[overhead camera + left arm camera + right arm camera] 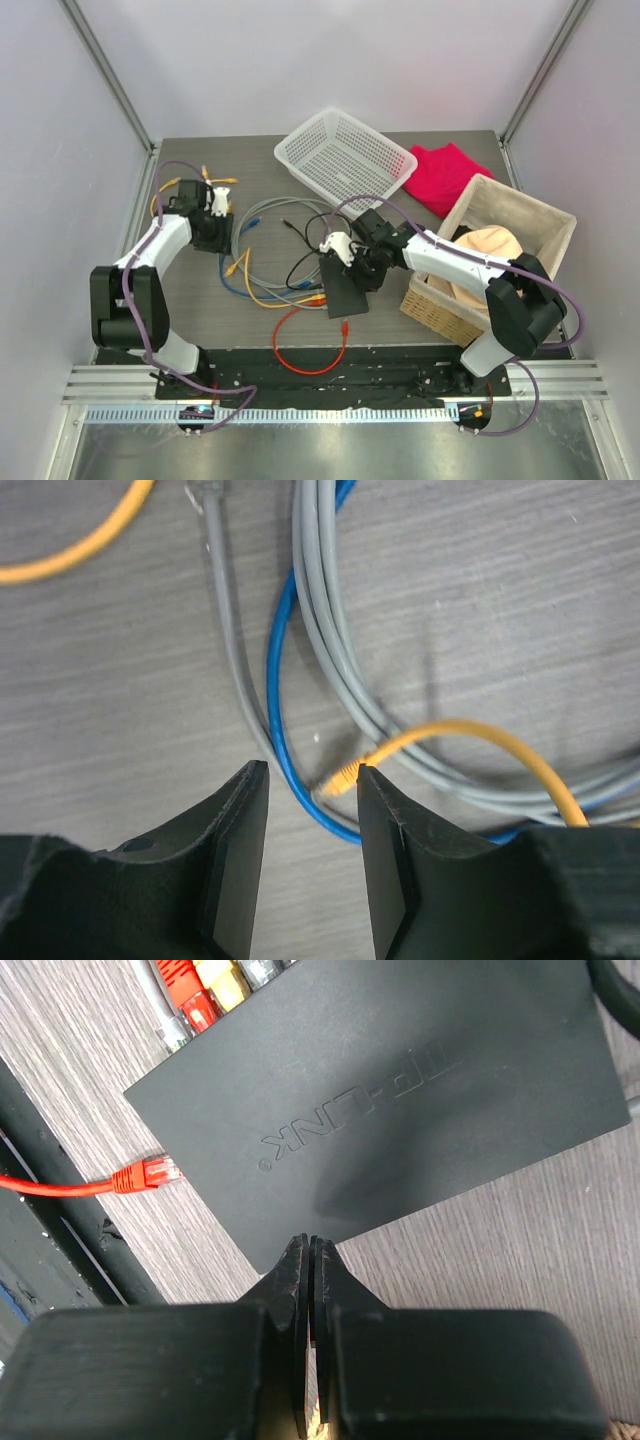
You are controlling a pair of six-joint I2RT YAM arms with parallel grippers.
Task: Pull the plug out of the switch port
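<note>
The switch (pixel 345 288) is a flat matte-black box lying on the table; it fills the right wrist view (pixel 400 1090). Red, yellow and grey plugs (pixel 205 982) sit in the sockets on its far-left edge. A loose red plug (pixel 145 1175) lies on the table beside one corner of the switch. My right gripper (pixel 309 1247) is shut and empty, its tips over the switch's near corner; in the top view it (pixel 355 268) is at the switch's right side. My left gripper (pixel 310 780) is open over a blue cable (pixel 280 680), with a loose yellow plug (pixel 345 777) by the right fingertip.
A white mesh basket (pixel 345 160) stands at the back, with a red cloth (pixel 445 175) to its right. A wicker box (pixel 545 225) holding a tan hat stands at the right. Coiled grey, blue and yellow cables (pixel 255 265) lie between the arms. A red cable (pixel 305 355) loops near the front edge.
</note>
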